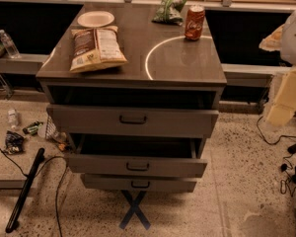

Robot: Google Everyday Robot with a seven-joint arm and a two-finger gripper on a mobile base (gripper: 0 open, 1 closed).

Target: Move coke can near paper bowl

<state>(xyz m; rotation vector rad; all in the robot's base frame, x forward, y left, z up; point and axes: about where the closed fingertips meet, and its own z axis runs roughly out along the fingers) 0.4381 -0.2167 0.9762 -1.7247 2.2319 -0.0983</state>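
Observation:
The coke can (194,22) stands upright at the back right of the grey cabinet top (182,63). The paper bowl (95,19) lies at the back left of the same top, well apart from the can. My gripper (286,90) shows as pale cream and white parts at the right edge of the camera view, off to the right of the cabinet and higher than the can. It touches nothing on the cabinet.
A brown-and-white chip bag (96,47) lies front left, just before the bowl. A green bag (170,6) lies left of the can. Upper drawer (133,118) and middle drawer (136,164) stand pulled out. A water bottle (8,43) stands on a left ledge. Cables and litter lie on the floor.

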